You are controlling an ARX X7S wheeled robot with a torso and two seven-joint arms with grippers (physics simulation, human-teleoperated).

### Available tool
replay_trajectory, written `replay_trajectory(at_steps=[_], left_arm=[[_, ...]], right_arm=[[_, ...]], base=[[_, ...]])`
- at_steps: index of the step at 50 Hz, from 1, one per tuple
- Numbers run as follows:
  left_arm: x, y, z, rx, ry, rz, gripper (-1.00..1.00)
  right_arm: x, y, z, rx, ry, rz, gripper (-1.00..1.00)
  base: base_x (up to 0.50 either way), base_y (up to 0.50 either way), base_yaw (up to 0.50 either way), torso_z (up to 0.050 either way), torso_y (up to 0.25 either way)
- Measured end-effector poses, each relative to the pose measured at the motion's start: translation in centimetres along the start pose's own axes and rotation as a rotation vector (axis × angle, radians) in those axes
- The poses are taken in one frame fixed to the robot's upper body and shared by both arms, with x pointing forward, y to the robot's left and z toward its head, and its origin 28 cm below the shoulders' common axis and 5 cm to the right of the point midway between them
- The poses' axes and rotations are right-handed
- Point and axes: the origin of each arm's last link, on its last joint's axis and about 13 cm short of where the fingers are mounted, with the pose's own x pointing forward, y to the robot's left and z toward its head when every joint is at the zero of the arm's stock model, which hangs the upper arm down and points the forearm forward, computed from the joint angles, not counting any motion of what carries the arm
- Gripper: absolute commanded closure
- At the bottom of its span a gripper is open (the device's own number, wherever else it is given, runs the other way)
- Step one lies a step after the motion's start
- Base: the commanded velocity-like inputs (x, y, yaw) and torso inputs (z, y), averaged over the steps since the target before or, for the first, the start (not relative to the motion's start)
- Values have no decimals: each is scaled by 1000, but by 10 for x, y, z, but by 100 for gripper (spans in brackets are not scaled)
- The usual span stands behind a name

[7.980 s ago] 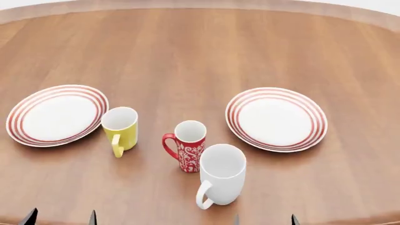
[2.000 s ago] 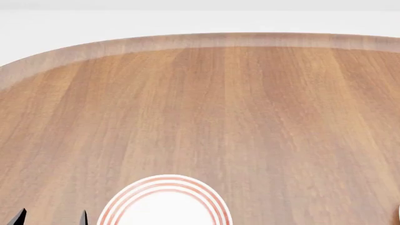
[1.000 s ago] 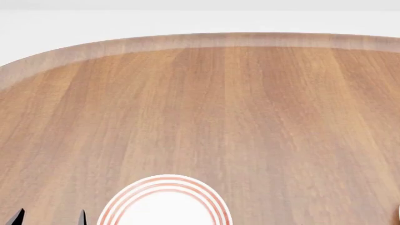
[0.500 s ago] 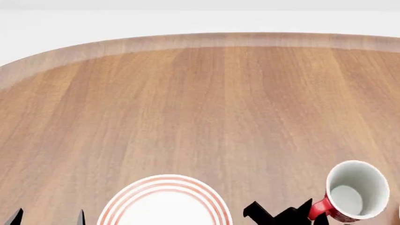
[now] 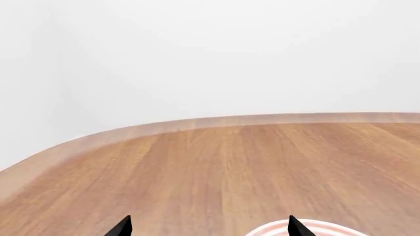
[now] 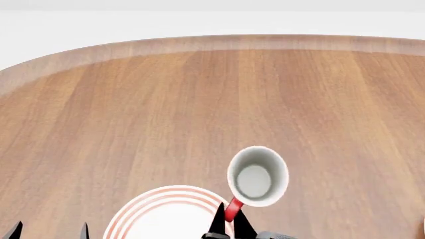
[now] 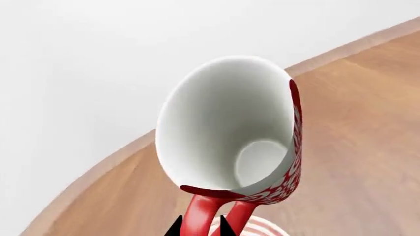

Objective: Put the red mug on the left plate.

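The red mug (image 6: 258, 175) hangs in the air, its white inside facing the head camera, just beyond the right rim of the left plate (image 6: 156, 199). That plate is white with red rings and is cut off by the frame's lower edge. My right gripper (image 6: 230, 222) is shut on the mug's red loop handle (image 7: 203, 214), with a black fingertip on each side. In the right wrist view the mug (image 7: 229, 123) fills the middle, and a bit of the plate (image 7: 266, 229) shows beneath it. My left gripper (image 6: 49, 232) stands open to the left of the plate, with nothing between its tips (image 5: 208, 228).
The round wooden table (image 6: 212, 99) stretches away to its curved far edge (image 6: 199, 42), with a white background behind. A small pale sliver (image 6: 423, 226) shows at the right border. The plate's rim (image 5: 315, 229) peeks in beside the left gripper's tip.
The right gripper has carried the red mug leftward and farther in, from the lower right corner to beside the plate's right rim. The left gripper has stayed put.
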Motion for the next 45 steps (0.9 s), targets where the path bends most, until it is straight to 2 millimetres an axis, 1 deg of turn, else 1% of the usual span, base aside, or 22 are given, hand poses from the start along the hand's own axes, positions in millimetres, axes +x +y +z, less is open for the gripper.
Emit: replay_trajectory(at_steps=[8,22,32,45], left_arm=[[0,0,0,1,-1,1,-100],[0,0,0,2,-2,2,-100],[0,0,1,2,-4,4,-100],[0,1,1,1,-5,6,-100]], right_arm=[[3,0,-15,-41,53,89,100],[10,3,-34,-65,149,178,100],[21,5,-42,-81,234,196,100],[39,7,-44,-102,311,165,100]], base=[[0,0,0,0,0],[0,0,0,0,1],[0,0,0,0,0],[0,0,0,0,0]])
